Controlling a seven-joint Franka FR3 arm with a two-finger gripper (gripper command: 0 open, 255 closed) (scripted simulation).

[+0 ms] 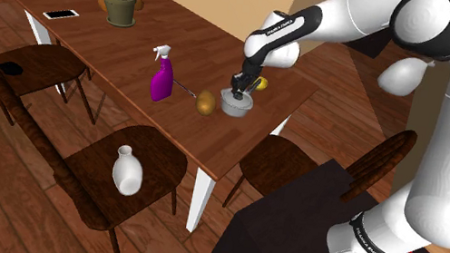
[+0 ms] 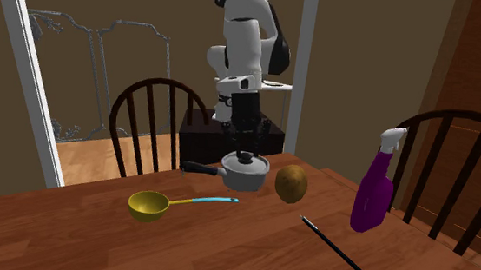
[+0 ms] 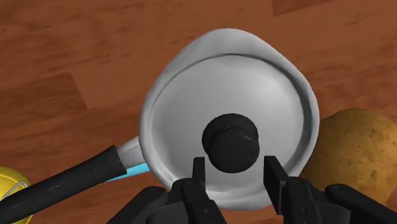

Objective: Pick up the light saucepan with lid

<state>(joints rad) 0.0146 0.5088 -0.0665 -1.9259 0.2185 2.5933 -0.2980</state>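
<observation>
The light grey saucepan sits on the wooden table near its edge by the stand, its black handle pointing sideways. Its lid carries a black knob. My gripper hangs straight over the lid, open. Its two fingers flank the knob with a thin gap on each side.
A brown potato lies right beside the pan. A yellow ladle with a blue handle is on its other side. A purple spray bottle, a black pen, a plant pot and a phone share the table; chairs surround it.
</observation>
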